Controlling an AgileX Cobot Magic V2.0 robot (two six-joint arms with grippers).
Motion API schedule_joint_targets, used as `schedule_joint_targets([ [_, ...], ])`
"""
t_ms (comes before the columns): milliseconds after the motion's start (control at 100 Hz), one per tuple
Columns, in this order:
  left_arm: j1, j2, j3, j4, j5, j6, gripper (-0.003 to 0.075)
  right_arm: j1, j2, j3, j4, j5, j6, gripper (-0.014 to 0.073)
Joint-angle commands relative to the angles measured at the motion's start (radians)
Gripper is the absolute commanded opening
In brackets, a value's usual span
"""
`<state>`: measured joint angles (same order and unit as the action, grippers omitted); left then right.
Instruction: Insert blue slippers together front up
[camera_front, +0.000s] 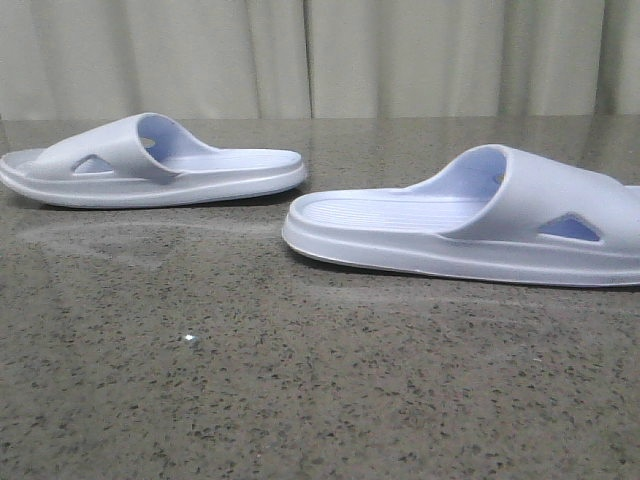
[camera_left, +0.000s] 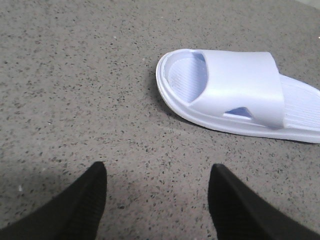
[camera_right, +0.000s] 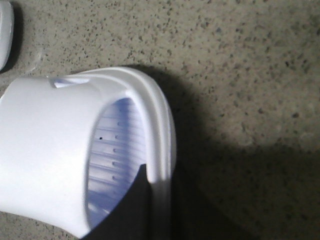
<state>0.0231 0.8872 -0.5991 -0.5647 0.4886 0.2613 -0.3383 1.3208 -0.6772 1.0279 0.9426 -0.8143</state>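
Two pale lavender-blue slippers lie sole-down on the speckled table. The left slipper (camera_front: 150, 165) sits at the far left, and it also shows in the left wrist view (camera_left: 240, 90). My left gripper (camera_left: 157, 172) is open and empty over bare table, a short way from that slipper's toe. The right slipper (camera_front: 470, 220) lies at the right, its toe end cut off by the frame edge. In the right wrist view my right gripper (camera_right: 160, 175) straddles this slipper's (camera_right: 50, 145) toe rim. One black finger (camera_right: 131, 205) rests on the ribbed footbed. The other finger is lost in shadow outside the rim.
The grey speckled table (camera_front: 300, 380) stretches wide in front of both slippers. A pale curtain (camera_front: 320, 55) hangs behind the table. An edge of the other slipper (camera_right: 5, 35) shows in a corner of the right wrist view. Neither arm shows in the front view.
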Motion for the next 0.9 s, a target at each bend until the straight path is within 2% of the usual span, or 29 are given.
schedule_joint_targets([
  [0,-0.002,0.069,-0.072,-0.1,-0.058,0.046,0.0393,-0.005,-0.017,-0.024,0.033,0.006,-0.02,-0.0103],
  [130,0.003,0.183,-0.148,-0.227,-0.033,0.132,0.0393,-0.005,-0.017,-0.024,0.029,0.003,-0.02,-0.0103],
  [330,0.071,0.347,-0.218,-0.529,0.025,0.336,0.0393,-0.005,-0.017,-0.024,0.029,-0.001,-0.02,-0.0103],
  [490,0.144,0.469,-0.253,-0.804,0.165,0.566,0.0393,-0.005,-0.017,-0.024,0.029,-0.018,-0.02,-0.0103],
  [580,0.16,0.536,-0.268,-0.901,0.226,0.634,0.0393,-0.005,-0.017,-0.024,0.029,-0.029,-0.02,-0.0103],
  [890,0.16,0.693,-0.329,-0.944,0.276,0.679,0.0393,-0.005,-0.017,-0.024,0.029,-0.044,-0.02,-0.0103],
])
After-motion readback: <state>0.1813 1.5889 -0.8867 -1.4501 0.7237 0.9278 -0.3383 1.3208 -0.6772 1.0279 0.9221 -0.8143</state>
